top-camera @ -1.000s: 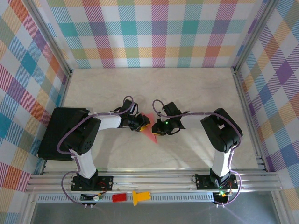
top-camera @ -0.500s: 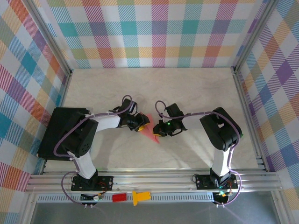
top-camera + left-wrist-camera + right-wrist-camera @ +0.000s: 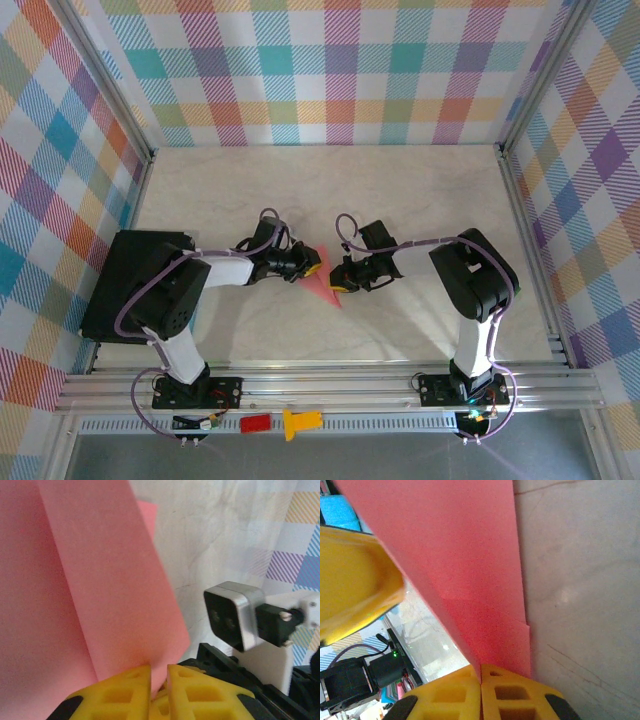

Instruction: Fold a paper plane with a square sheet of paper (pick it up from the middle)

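Left fingers (image 3: 120, 692) slightly apart, right fingers (image 3: 490, 677) pinching the salmon-pink paper plane (image 3: 325, 288) at mid-worktop (image 3: 400, 190).

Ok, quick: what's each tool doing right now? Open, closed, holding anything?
Left tool: slightly open, at the edge of the paper.
Right tool: closed, pinching the same paper.

Pale marbled table (image 3: 420, 200) carries a black box (image 3: 130, 290) at left.
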